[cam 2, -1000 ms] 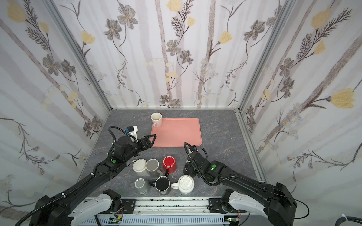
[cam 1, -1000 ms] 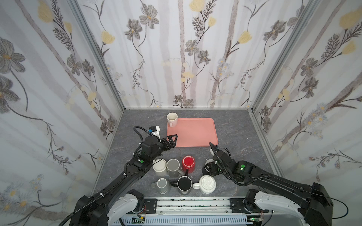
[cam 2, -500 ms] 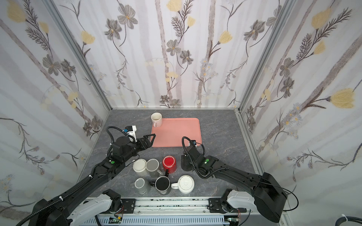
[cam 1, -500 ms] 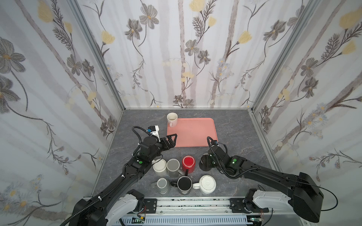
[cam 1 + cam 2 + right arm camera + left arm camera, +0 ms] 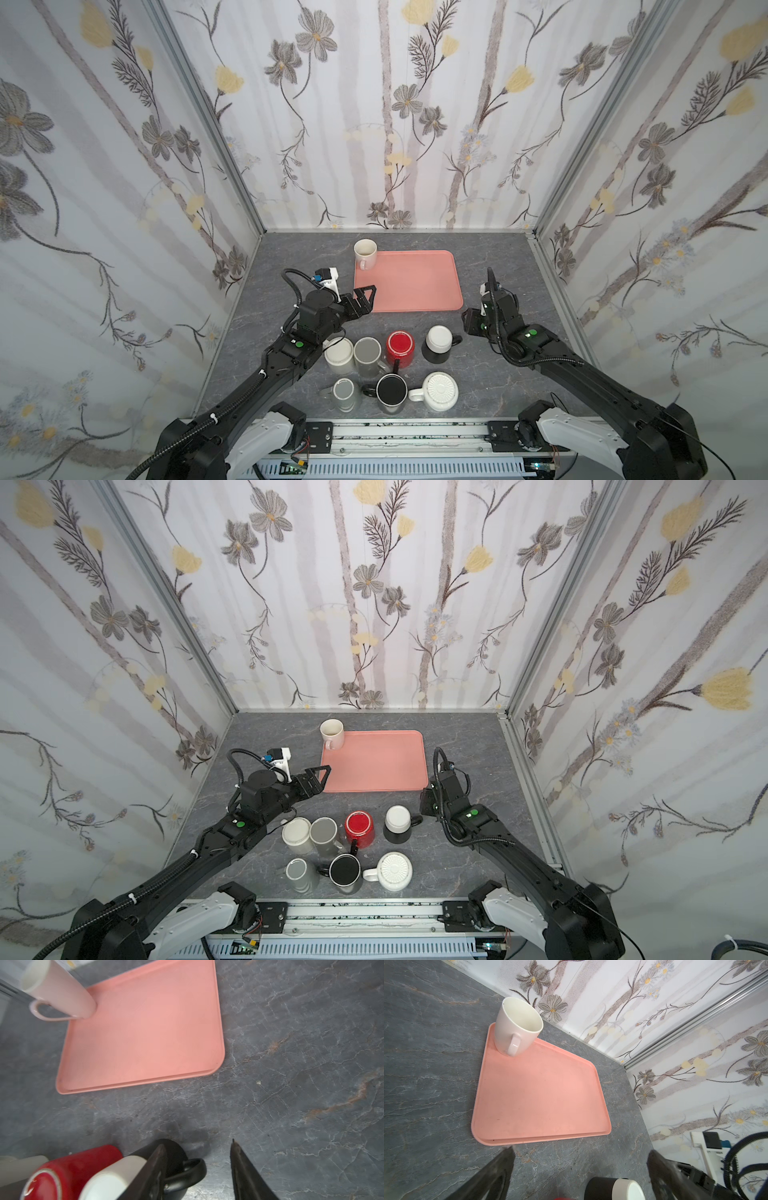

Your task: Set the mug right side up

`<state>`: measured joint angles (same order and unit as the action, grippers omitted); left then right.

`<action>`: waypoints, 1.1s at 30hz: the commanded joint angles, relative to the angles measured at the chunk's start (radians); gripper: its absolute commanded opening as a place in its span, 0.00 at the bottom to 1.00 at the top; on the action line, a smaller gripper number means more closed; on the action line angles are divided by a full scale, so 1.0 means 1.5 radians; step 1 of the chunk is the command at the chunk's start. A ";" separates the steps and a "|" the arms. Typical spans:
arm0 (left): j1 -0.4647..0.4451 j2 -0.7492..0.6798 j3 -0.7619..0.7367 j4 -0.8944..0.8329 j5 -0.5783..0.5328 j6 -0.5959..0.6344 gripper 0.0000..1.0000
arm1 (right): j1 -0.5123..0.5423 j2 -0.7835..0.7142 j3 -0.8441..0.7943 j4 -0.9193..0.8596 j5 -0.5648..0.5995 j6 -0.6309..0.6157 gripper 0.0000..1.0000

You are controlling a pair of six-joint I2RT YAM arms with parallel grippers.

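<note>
- so the black-and-white mug (image 5: 438,340) sits bottom-up on the table (image 5: 490,266), just beside the right fingers (image 5: 243,1172), handle toward them
- those are parted, gripping nothing; left fingers (image 5: 500,1172) wide open, well away from it
- looks like the reach step to me. Next: close on the mug, then flip it

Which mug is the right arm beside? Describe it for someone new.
In front of the pink tray stands a cluster of mugs. The two-tone mug is at the right end of its back row, next to the red mug. It alone is white on top and black below, its black handle pointing toward the right gripper.
</note>
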<state>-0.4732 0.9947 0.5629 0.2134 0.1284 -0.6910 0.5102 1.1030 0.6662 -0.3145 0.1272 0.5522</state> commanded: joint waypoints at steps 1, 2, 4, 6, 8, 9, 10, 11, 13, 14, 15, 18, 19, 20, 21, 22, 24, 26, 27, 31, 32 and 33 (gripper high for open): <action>0.001 0.003 0.000 0.030 0.011 -0.009 1.00 | -0.008 0.059 0.018 0.004 0.006 -0.060 0.49; 0.001 0.003 -0.002 0.030 0.014 -0.009 1.00 | -0.009 0.077 0.022 0.005 0.011 -0.068 0.48; 0.001 0.001 -0.013 0.040 0.016 -0.009 1.00 | -0.010 0.108 0.023 0.013 0.024 -0.081 0.48; 0.001 0.002 -0.024 0.049 0.015 -0.013 1.00 | -0.011 0.132 0.018 0.015 0.025 -0.087 0.47; 0.002 0.006 -0.030 0.057 0.025 -0.017 1.00 | -0.009 0.141 0.005 0.016 0.015 -0.083 0.46; 0.001 0.009 -0.031 0.059 0.029 -0.019 1.00 | -0.006 0.138 -0.005 0.019 0.011 -0.079 0.46; 0.001 0.011 -0.032 0.060 0.032 -0.019 1.00 | -0.001 0.131 -0.017 0.020 0.007 -0.073 0.46; 0.001 0.011 -0.033 0.059 0.034 -0.019 1.00 | 0.004 0.123 -0.028 0.020 0.005 -0.065 0.46; 0.001 0.007 -0.034 0.056 0.034 -0.018 1.00 | 0.025 0.102 -0.049 0.015 0.005 -0.047 0.45; 0.002 0.003 -0.034 0.056 0.032 -0.018 1.00 | 0.038 0.093 -0.056 0.012 0.004 -0.038 0.45; 0.001 -0.002 -0.035 0.056 0.030 -0.017 1.00 | 0.054 0.084 -0.063 0.007 0.005 -0.027 0.45; 0.001 -0.013 -0.039 0.056 0.022 -0.017 1.00 | 0.110 0.066 -0.068 -0.010 0.021 0.004 0.44; 0.001 -0.015 -0.039 0.056 0.021 -0.016 1.00 | 0.128 0.060 -0.068 -0.014 0.026 0.014 0.44; 0.001 -0.015 -0.038 0.055 0.020 -0.016 1.00 | 0.141 0.052 -0.067 -0.020 0.032 0.022 0.44; 0.001 -0.014 -0.037 0.054 0.021 -0.015 1.00 | 0.146 0.045 -0.067 -0.027 0.038 0.027 0.45; 0.001 -0.012 -0.035 0.053 0.021 -0.014 1.00 | 0.147 0.033 -0.065 -0.037 0.047 0.031 0.46; 0.001 -0.010 -0.034 0.049 0.021 -0.014 1.00 | 0.147 0.003 -0.061 -0.055 0.071 0.032 0.52; 0.002 -0.010 -0.035 0.050 0.022 -0.016 1.00 | 0.147 -0.033 -0.058 -0.060 0.076 0.014 0.54; 0.001 -0.010 -0.036 0.049 0.022 -0.016 1.00 | 0.149 -0.054 -0.060 -0.047 0.058 -0.005 0.55; 0.002 -0.009 -0.034 0.049 0.019 -0.016 1.00 | 0.155 -0.095 -0.076 0.001 -0.040 -0.059 0.61; 0.001 -0.008 -0.035 0.048 0.018 -0.016 1.00 | 0.162 -0.093 -0.076 -0.002 -0.045 -0.066 0.61; 0.001 -0.008 -0.035 0.049 0.017 -0.016 1.00 | 0.167 -0.091 -0.075 -0.004 -0.048 -0.073 0.59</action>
<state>-0.4725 0.9810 0.5083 0.2573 0.1669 -0.7078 0.7471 0.9684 0.5571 -0.3458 0.1230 0.5011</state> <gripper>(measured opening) 0.994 0.605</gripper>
